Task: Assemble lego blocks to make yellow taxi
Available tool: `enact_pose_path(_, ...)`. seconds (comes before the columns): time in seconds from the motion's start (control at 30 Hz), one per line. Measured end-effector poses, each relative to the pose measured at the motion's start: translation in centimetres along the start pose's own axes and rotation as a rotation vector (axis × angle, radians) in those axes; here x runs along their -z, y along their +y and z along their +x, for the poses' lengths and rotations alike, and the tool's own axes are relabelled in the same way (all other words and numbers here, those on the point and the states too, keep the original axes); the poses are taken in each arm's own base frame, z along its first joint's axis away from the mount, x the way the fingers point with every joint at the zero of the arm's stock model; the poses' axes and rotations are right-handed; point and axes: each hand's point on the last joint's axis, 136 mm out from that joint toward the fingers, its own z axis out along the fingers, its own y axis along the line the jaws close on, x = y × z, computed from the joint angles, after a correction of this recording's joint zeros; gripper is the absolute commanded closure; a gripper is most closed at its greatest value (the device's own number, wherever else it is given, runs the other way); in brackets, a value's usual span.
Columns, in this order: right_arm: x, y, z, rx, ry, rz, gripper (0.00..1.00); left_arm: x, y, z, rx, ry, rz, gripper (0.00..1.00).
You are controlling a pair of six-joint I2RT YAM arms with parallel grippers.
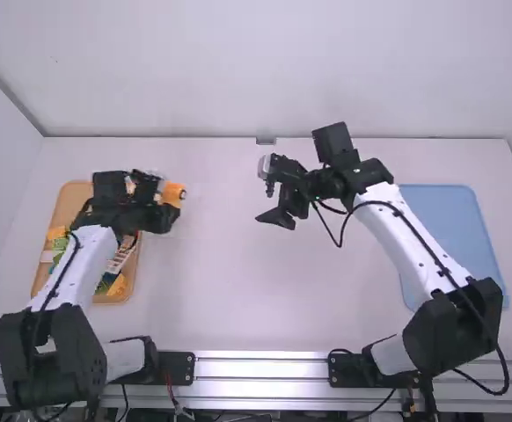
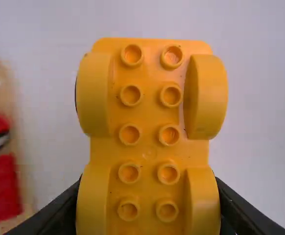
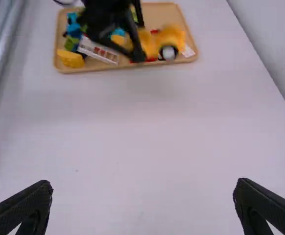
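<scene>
My left gripper (image 1: pixel 161 204) is at the right edge of the tan tray, shut on a yellow taxi base (image 1: pixel 175 192) with wheel arches. In the left wrist view the yellow taxi base (image 2: pixel 149 147) shows its studded face, its near end between the finger sides of my left gripper (image 2: pixel 150 210). The right wrist view has the yellow base (image 3: pixel 171 41) with a white wheel at the tray's edge. Over the middle of the table is my right gripper (image 1: pixel 278 198); its fingers stand wide open with nothing between them in the right wrist view (image 3: pixel 142 205).
The tan tray (image 1: pixel 64 209) at the left holds yellow, green, blue and white pieces under the left arm. Red pieces (image 2: pixel 0 183) lie in it too. A blue tray (image 1: pixel 450 220) lies at the right, partly behind the right arm.
</scene>
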Motion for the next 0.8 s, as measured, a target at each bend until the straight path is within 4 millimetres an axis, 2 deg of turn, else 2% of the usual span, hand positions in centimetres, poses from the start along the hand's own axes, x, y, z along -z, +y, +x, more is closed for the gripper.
enact_pose_path(0.1,1.8,0.6,0.3,-0.031,-0.039,-0.033,0.01,-1.0,-3.4,-0.3,-0.128,0.017,0.050,0.92)
enact_pose_path(0.13,2.6,0.8,0.6,-0.048,-0.056,-0.046,0.01,-1.6,-5.7,-0.1,-0.223,0.035,0.082,0.92)
enact_pose_path(0.17,3.2,0.8,0.8,-0.061,-0.071,-0.052,0.01,-1.9,-7.1,0.1,-0.282,0.048,0.101,0.92)
enact_pose_path(0.3,5.1,-0.1,1.4,-0.069,-0.142,-0.036,0.01,-4.2,-11.0,2.2,-0.496,0.138,0.157,0.98)
enact_pose_path(0.43,5.9,-1.7,2.9,-0.078,-0.199,0.018,0.01,-6.8,-13.1,5.2,-0.635,0.242,0.209,0.98)
enact_pose_path(0.5,6.1,-2.6,3.5,-0.094,-0.208,0.047,0.01,-7.5,-13.7,6.3,-0.681,0.275,0.236,0.98)
enact_pose_path(0.63,6.6,-4.0,4.8,-0.157,-0.208,0.100,0.01,-9.4,-14.9,9.7,-0.820,0.371,0.327,0.98)
enact_pose_path(0.7,6.5,-3.9,5.1,-0.184,-0.203,0.099,0.01,-10.2,-15.3,10.7,-0.889,0.393,0.361,0.98)
enact_pose_path(0.8,6.0,-3.6,5.1,-0.189,-0.198,0.086,0.02,-11.6,-15.6,10.2,-0.979,0.361,0.379,0.98)
